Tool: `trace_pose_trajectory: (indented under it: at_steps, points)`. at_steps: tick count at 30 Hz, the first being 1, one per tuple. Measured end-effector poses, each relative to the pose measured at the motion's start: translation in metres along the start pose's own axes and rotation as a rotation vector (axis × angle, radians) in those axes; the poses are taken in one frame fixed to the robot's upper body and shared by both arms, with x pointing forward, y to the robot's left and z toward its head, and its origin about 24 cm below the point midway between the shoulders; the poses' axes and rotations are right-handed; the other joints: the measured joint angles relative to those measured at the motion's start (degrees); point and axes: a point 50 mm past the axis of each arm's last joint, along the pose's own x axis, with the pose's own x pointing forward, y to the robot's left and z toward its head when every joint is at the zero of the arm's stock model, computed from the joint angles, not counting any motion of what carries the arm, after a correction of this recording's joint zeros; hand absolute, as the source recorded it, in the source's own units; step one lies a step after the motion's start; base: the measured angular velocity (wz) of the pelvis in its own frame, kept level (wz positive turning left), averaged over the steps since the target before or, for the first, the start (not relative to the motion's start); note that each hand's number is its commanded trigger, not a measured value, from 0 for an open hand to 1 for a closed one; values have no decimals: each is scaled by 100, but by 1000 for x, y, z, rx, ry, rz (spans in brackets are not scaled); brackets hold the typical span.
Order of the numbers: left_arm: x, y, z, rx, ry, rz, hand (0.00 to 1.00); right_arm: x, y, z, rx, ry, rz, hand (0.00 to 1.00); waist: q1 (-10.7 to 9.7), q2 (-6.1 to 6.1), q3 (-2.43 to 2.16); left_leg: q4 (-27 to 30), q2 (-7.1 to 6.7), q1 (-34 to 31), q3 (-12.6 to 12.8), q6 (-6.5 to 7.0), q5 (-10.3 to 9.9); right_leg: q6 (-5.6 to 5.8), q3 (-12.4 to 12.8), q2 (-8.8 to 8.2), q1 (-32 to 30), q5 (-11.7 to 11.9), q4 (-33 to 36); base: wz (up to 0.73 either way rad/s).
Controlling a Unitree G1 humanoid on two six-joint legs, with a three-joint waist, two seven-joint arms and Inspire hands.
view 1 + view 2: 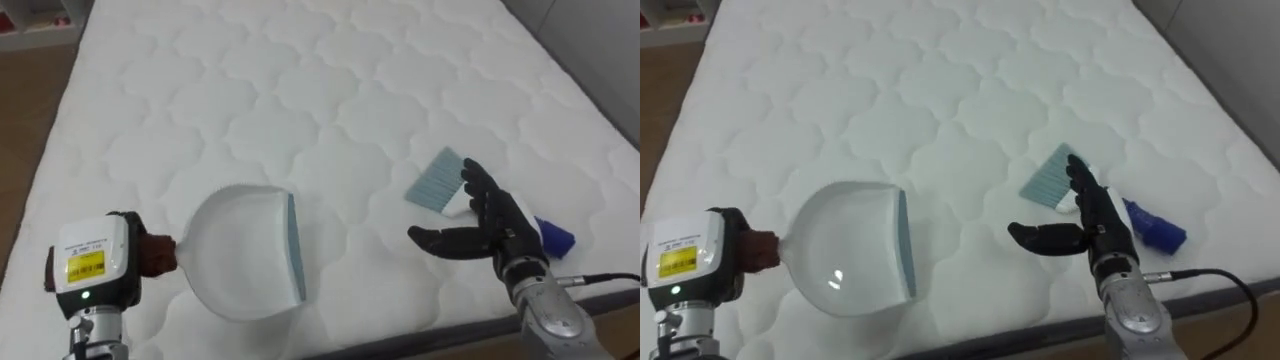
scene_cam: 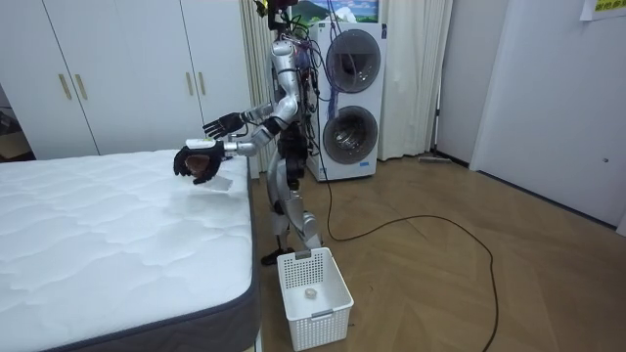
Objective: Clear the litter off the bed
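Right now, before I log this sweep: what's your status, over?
Left hand shut on dustpan, over mattress. Right hand open above hand brush lying on mattress. Brush not yet gripped, nothing between.

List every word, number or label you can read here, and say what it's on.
Tag on the left hand: yellow patch with dark print, too blurred to read.
Poster on the wall, room view: too small to read.
Dustpan, brush, mattress, washer, basket: no text seen.
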Motion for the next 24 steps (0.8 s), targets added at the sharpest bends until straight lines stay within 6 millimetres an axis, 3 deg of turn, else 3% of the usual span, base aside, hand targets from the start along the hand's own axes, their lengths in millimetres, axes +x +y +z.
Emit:
trace_pose_trajectory:
  at_steps: [20,24]
  points:
    - [0,0,2,-91,36,2,0,-1,3,-2,21,6,-10,0,-18,-60,27,-50,-1,128,-4,-7,0,4,12,23,164,31,-122,0]
    - [-1,0,-1,-179,106,11,0,-1,5,-3,37,9,-37,0,-8,-58,28,-40,9,157,-16,-7,1,2,1,26,223,32,-173,0]
